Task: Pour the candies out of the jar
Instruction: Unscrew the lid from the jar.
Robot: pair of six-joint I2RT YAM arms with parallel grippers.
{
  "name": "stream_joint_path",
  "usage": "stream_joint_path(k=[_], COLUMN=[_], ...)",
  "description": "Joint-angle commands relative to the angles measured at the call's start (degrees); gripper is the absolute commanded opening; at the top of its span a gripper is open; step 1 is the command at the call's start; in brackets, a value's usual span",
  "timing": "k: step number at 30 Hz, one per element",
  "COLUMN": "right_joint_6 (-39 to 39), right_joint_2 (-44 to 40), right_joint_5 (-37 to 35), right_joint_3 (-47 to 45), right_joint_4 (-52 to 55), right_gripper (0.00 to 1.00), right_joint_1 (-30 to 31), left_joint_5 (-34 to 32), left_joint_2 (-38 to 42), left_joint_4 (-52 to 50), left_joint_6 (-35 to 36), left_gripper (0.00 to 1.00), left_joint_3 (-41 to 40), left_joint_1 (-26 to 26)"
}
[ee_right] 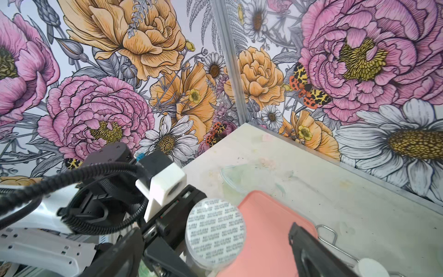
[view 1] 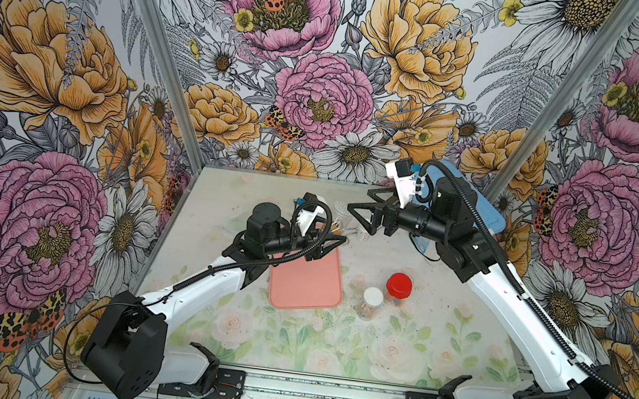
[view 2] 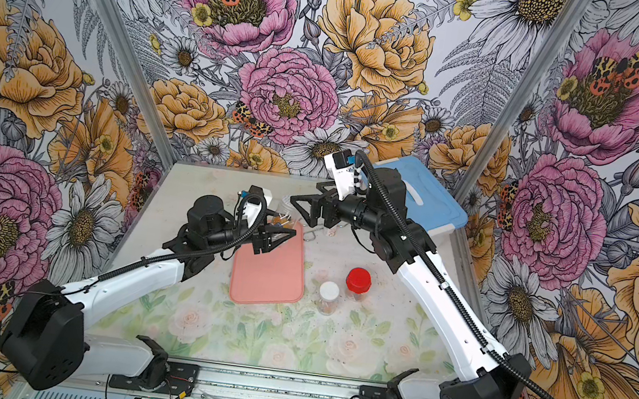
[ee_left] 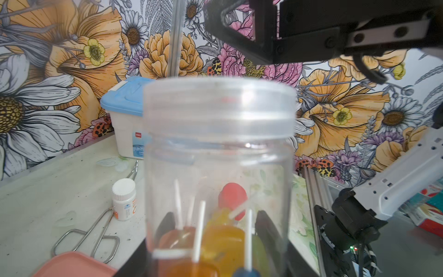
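Observation:
My left gripper (ee_left: pixel 215 242) is shut on the lower body of the clear jar (ee_left: pixel 218 172), which still carries its clear lid (ee_left: pixel 219 103). The candies (ee_left: pixel 223 237), orange, yellow and blue lollipops on white sticks, lie in the jar's bottom. In both top views the jar (view 1: pixel 342 214) (view 2: pixel 287 209) stands over the far end of the pink tray (view 1: pixel 306 287). My right gripper (ee_right: pixel 215 249) is open, its fingers (ee_right: pixel 309 247) standing apart on either side of the lid (ee_right: pixel 215 230) without touching it. It hovers just above the jar (view 1: pixel 358 208).
A red-lidded jar (view 1: pixel 398 285) and a white-capped bottle (view 1: pixel 372 297) stand right of the tray. A blue-lidded box (view 1: pixel 472 204) sits at the back right. Metal tongs (ee_left: pixel 86 239) and a small white bottle (ee_left: pixel 124 199) lie beyond the tray.

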State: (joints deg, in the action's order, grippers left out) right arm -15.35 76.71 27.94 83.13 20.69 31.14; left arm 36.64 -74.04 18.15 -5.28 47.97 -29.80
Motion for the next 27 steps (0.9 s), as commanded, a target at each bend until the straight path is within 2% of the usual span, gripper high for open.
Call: stream_joint_path(k=[1, 6, 9, 21, 27], right_joint_6=[-4.53, -8.21, -9.48, -9.83, -9.96], right_joint_2=[-0.21, 0.92, 1.01, 2.92, 3.75], right_joint_5=[-12.63, -18.84, -21.4, -18.66, -18.81], right_joint_3=[0.94, 0.0, -1.19, -1.56, -1.75], right_joint_4=[-0.36, -0.32, -0.43, -1.69, -1.73], right_gripper=[0.97, 0.93, 0.9, 0.86, 0.79], right_joint_1=[2.56, 4.58, 5.23, 8.5, 8.85], left_joint_5=[-11.95, -17.9, -19.12, -19.87, -19.73], left_joint_2=[2.62, 3.64, 4.42, 4.61, 4.74], left_joint_4=[-2.53, -2.6, -2.55, -2.11, -2.13], left_joint_6=[6.56, 8.85, 9.25, 9.45, 9.28], left_gripper=[0.0, 0.0, 0.0, 0.0, 0.0], left_joint_3=[1.06, 0.28, -0.37, -0.95, -0.85], left_joint_1=[-2.95, -5.1, -5.38, -5.68, -5.86])
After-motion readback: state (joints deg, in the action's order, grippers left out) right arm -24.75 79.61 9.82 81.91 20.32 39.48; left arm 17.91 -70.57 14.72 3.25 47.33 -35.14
